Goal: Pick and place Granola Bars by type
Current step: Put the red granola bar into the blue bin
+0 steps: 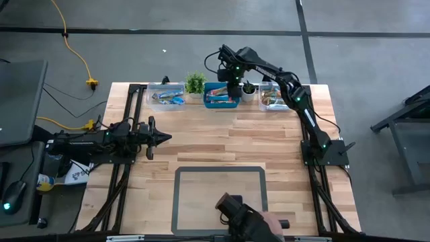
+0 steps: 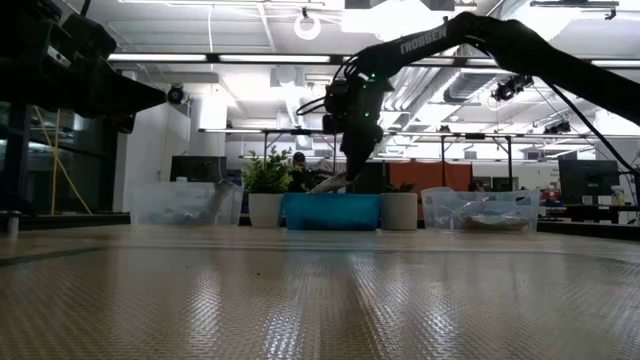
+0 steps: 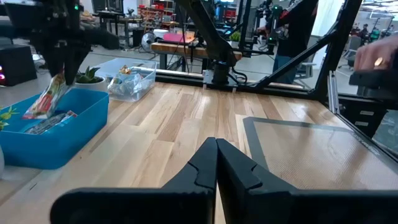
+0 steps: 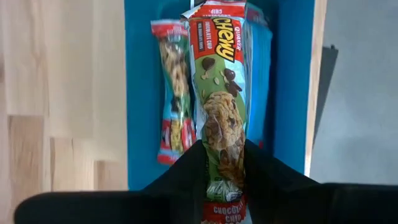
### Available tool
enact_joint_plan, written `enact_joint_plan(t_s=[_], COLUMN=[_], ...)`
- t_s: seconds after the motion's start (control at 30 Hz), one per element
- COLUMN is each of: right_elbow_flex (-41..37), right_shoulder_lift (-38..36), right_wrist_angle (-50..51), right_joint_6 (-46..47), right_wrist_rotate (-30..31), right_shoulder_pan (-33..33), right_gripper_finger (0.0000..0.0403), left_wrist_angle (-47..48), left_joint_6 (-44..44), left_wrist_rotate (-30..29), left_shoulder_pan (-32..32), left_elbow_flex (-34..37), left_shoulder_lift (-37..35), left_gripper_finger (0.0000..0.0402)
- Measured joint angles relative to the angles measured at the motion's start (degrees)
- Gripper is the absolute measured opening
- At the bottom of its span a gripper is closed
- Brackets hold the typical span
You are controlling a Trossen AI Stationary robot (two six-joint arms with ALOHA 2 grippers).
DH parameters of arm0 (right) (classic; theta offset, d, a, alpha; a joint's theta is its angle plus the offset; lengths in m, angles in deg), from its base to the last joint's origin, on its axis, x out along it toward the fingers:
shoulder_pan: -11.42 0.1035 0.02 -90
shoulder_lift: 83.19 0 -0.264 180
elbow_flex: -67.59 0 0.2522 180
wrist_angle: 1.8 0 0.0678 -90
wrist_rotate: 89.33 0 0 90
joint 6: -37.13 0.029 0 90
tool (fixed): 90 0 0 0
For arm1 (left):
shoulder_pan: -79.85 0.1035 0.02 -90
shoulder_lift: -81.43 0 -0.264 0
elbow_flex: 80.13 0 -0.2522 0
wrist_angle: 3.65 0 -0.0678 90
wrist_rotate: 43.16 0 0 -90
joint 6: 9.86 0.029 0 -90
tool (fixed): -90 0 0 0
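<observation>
So the wooden surface (image 1: 222, 144) is seen from above, with a grey-outlined mat (image 1: 220, 195) laid at the near edge. Along the far edge a row of containers is lined up: a clear bin (image 1: 166, 95) on the left with bars in it, a blue bin (image 1: 222, 96) in the middle, and another clear bin (image 1: 273, 96) on the right, also holding bars. A leafy potted plant (image 1: 195, 83) is parked between the left clear bin and the blue one, and a smaller plant (image 1: 249, 89) is set between the blue bin and the right clear bin.

The right arm is stretched out over the blue bin, and its right hand (image 4: 225, 163) is pinched on a green-and-red chocolate chip granola bar (image 4: 222, 93), which is held by one end just above the bin. From table height the bar (image 2: 328, 182) is seen dangling tilted over the bin's rim. A few more bars are lying inside the blue bin, one of them (image 4: 174, 90) right beside the held one.

The left arm is parked over the left side of the surface, well apart from the bins, with the left hand (image 3: 216, 163) pressed together and nothing in it.
</observation>
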Motion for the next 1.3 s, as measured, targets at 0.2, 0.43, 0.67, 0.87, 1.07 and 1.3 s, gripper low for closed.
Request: enact_joint_plan(t_s=[0.2, 0.43, 0.67, 0.87, 1.07, 1.3], right_elbow_flex=[0.0, -1.98, -7.88, -11.0, -11.17, -11.17], right_shoulder_lift=[1.41, 1.82, 1.84, 1.83, 1.83, 1.83], right_wrist_angle=[-4.25, -7.28, -8.24, -8.96, -8.62, -7.83], right_joint_6=[0.09, 0.93, 1.33, 1.55, 1.2, 1.03], right_wrist_rotate=[-3.3, -5.58, -5.49, -5.35, -4.49, -0.93], right_shoulder_pan=[0.02, -0.48, -0.74, -0.72, -0.72, -0.72], right_gripper_finger=[0.0074, 0.0074, 0.0074, 0.0074, 0.008, 0.015], left_wrist_angle=[0.0, 0.0, 0.0, 0.0, 0.0, 0.0], left_joint_6=[-0.01, 0.01, -0.01, 0.01, -0.01, 0.01], left_wrist_rotate=[0.0, 0.0, 0.0, 0.02, 0.02, 0.02], left_shoulder_pan=[0.0, -0.01, 0.0, 0.01, -0.01, 0.0], left_elbow_flex=[-0.01, -0.01, -0.02, -0.01, -0.02, -0.02], left_shoulder_lift=[0.0, 0.0, -0.01, -0.01, -0.01, 0.0], left_gripper_finger=[0.0001, 0.0001, 0.0001, 0.0001, 0.0001, 0.0001])
